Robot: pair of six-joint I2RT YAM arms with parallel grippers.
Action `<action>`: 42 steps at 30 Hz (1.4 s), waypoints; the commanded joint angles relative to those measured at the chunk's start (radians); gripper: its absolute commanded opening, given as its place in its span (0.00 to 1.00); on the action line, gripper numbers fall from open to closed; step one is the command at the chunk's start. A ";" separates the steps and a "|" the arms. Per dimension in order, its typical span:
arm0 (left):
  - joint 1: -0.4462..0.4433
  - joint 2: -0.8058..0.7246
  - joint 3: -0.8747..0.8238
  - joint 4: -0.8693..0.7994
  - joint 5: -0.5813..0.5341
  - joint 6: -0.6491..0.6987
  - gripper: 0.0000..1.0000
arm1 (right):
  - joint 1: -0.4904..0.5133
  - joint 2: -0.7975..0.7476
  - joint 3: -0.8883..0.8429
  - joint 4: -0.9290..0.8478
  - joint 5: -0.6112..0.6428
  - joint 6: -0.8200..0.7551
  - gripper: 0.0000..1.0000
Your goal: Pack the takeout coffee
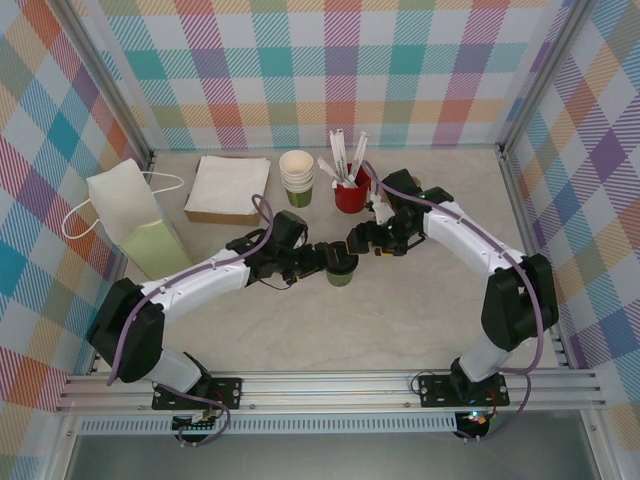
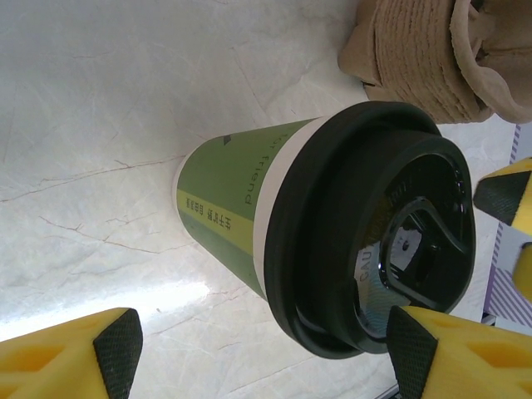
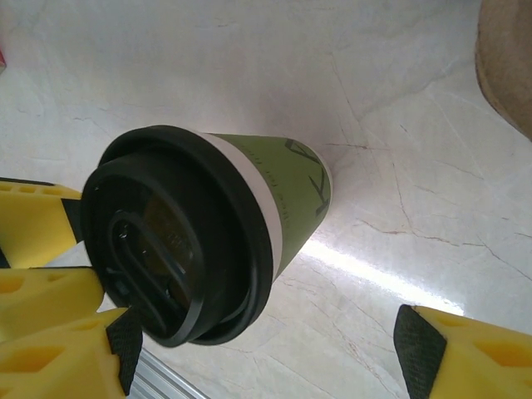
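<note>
The takeout coffee (image 1: 342, 268) stood upright on the table (image 1: 430, 320), near its middle and well apart from the paper bag (image 1: 135, 230) at the left side. You had both arms reaching in to it from either side.

Your left gripper (image 2: 262, 349) was released, its jaws spread around the cup. In the left wrist view, one yellow finger (image 2: 440, 357) sat right at the edge of the black lid (image 2: 366, 208), though I couldn't tell whether it touched. The other finger (image 2: 75, 357) stood clear of the green wall, with bare table between them.

Your right gripper (image 3: 268, 341) was released too, with its jaws wide. One finger (image 3: 75, 357) lay just beside the lid, and the other (image 3: 465, 353) was well off to the far side, with open table between it and the cup. Neither gripper had a grasp on the coffee.

Behind the coffee, towards the back wall, you had a stack of lidless cups (image 1: 297, 175), a red cup of white sticks (image 1: 350, 195) and a flat white stack (image 1: 228, 185).
</note>
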 commanded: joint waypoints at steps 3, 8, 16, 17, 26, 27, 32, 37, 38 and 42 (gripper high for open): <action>0.007 0.018 0.028 -0.006 0.001 0.012 0.79 | 0.007 0.029 0.051 0.008 -0.029 0.015 0.81; 0.007 0.023 0.029 -0.010 -0.005 0.015 0.79 | 0.011 0.048 0.061 0.008 -0.022 0.018 0.81; 0.006 0.030 0.026 -0.019 -0.009 0.019 0.78 | 0.017 0.080 0.085 0.006 -0.006 0.022 0.80; 0.007 0.030 0.026 -0.020 -0.010 0.019 0.78 | 0.018 0.082 0.087 0.007 -0.005 0.022 0.80; 0.007 0.030 0.017 -0.026 -0.013 0.022 0.78 | 0.025 0.112 0.095 -0.015 0.021 0.016 0.76; 0.007 0.030 0.015 -0.028 -0.014 0.023 0.78 | 0.026 0.113 0.094 -0.019 0.025 0.014 0.75; 0.007 0.030 0.006 -0.033 -0.019 0.024 0.77 | 0.031 0.128 0.094 -0.035 0.045 0.008 0.71; 0.007 0.031 -0.002 -0.046 -0.027 0.025 0.77 | 0.037 0.143 0.096 -0.053 0.065 0.000 0.70; 0.007 0.031 -0.004 -0.048 -0.028 0.027 0.76 | 0.037 0.145 0.095 -0.055 0.068 -0.001 0.69; 0.007 0.032 -0.017 -0.059 -0.036 0.031 0.76 | 0.044 0.156 0.095 -0.065 0.078 -0.002 0.69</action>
